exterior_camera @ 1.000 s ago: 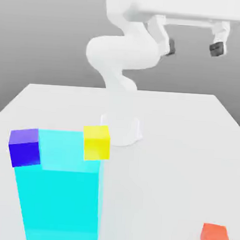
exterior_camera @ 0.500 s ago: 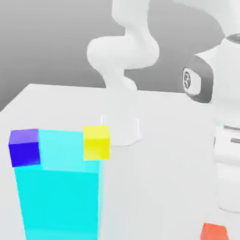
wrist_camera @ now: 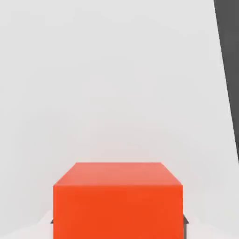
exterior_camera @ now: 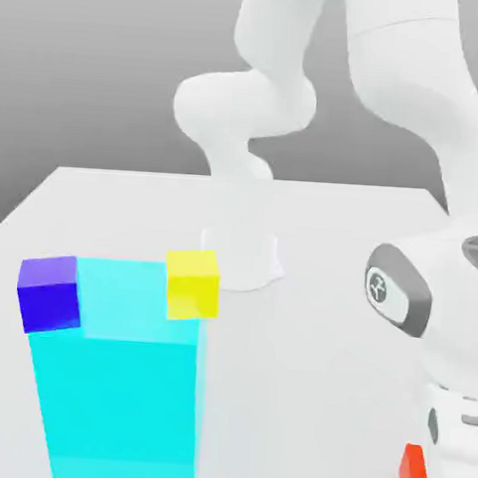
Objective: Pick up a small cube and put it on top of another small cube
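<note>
Red-orange, one small cube [wrist_camera: 118, 210] sits pinched between the gripper's [wrist_camera: 119, 228] two fingers, down at the exterior view's lower right. One tall cyan block [exterior_camera: 118, 405] carries two cubes (one dark blue [exterior_camera: 50, 296], one yellow [exterior_camera: 192, 285]).

One red-orange cube [wrist_camera: 118, 210], its top face and one side face shown, flanked on two opposite sides by the gripper's fingers [wrist_camera: 185, 228], between which it is held. One pale tabletop [wrist_camera: 107, 84], plain, bordered along one slanting edge by dark grey ground [wrist_camera: 229, 56].
</note>
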### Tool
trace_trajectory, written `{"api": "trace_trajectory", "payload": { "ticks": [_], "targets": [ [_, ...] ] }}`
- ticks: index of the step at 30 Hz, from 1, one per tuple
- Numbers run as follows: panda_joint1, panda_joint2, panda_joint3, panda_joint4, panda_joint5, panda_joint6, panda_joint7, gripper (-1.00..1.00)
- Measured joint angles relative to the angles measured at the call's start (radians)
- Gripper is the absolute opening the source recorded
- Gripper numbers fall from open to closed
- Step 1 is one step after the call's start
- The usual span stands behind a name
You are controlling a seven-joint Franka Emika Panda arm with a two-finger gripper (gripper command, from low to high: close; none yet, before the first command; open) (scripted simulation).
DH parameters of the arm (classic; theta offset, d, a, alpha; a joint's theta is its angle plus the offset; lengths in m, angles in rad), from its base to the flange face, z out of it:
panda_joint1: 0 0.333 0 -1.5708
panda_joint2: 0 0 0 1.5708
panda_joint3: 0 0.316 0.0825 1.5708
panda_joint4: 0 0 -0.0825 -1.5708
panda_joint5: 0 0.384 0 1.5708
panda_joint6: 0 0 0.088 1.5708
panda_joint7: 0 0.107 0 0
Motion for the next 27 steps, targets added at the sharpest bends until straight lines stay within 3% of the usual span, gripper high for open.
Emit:
{"api": "trace_trajectory", "payload": {
  "ticks": [4,9,20,24,25,27],
  "targets": [
    [-0.016,-0.135,-0.006,-0.019,0.0,-0.114,-0.018,-1.0],
    [-0.133,-0.313,-0.089,0.02,0.003,-0.314,-0.179,-1.0],
    [-0.482,-0.634,-0.29,0.103,-0.057,-0.726,-0.514,-1.0],
    [-0.501,-0.606,-0.317,0.023,-0.05,-0.624,-0.551,-1.0],
    [-0.502,-0.599,-0.318,0.009,-0.049,-0.604,-0.553,1.0],
    [-0.502,-0.599,-0.318,0.009,-0.049,-0.604,-0.553,1.0]
  ]
}}
